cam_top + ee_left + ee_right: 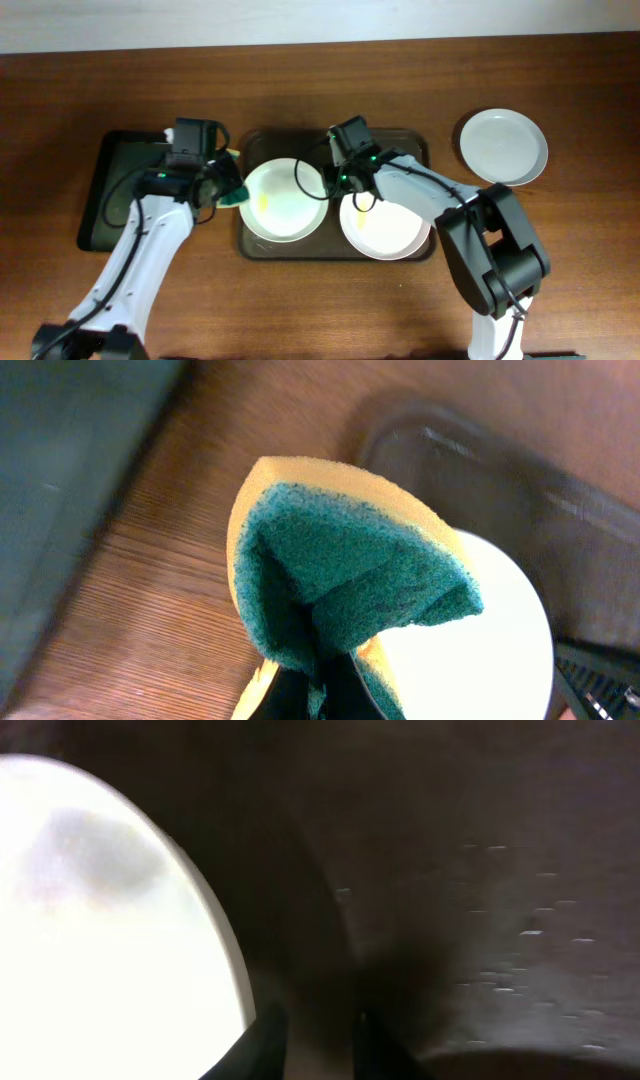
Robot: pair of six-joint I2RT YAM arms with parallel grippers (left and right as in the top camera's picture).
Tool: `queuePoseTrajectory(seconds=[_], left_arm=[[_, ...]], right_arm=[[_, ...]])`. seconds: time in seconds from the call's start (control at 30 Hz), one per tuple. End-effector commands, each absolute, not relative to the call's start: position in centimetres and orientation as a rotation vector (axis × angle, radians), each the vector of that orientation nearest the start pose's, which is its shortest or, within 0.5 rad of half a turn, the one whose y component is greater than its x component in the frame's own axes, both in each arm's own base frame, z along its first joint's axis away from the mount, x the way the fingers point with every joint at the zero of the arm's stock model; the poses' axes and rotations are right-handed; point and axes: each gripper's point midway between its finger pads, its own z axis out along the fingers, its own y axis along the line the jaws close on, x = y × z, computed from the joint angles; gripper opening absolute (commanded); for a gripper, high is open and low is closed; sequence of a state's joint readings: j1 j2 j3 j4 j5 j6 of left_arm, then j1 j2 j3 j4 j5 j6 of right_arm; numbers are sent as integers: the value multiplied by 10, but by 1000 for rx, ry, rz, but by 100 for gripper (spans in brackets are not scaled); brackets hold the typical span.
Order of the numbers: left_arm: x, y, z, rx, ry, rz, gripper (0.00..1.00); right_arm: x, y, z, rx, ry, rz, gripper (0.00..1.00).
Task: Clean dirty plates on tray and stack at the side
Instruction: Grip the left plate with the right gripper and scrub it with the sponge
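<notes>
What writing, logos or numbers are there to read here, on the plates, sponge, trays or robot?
None: no readable text in any view. The plates, sponge, brown tray, black tray and robot arms show no legible marking; both wrist views are blurred.

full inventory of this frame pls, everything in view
plates: 3, white; two with yellow smears side by side on the brown tray, one on the bare table at the far right
brown tray: 1, dark brown, centre of the table
black tray: 1, black, on the table at the left
sponge: 1, yellow with a green scrub face, folded, at the left plate's left rim
table: 1, brown wood
left fingers: shut on the sponge
right fingers: slightly apart, nothing seen between them, over the brown tray beside the left plate's right rim
</notes>
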State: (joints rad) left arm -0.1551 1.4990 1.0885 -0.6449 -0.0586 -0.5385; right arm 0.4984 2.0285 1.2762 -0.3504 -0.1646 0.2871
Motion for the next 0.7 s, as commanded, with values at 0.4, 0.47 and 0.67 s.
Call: queuePoseTrajectory(seconds=[0.4,0.47,0.67], left_arm=[[372,-75,111,-366,2618,-197,0],[373,-70,112,-376,2609,-156,0],[376,-68,113,-380,2595,-143,0]], right_arm=[[398,281,64,-413,2625,701,36],[397,286,68,-426,2617,723,43],[379,290,27,-467,2708,562,42]])
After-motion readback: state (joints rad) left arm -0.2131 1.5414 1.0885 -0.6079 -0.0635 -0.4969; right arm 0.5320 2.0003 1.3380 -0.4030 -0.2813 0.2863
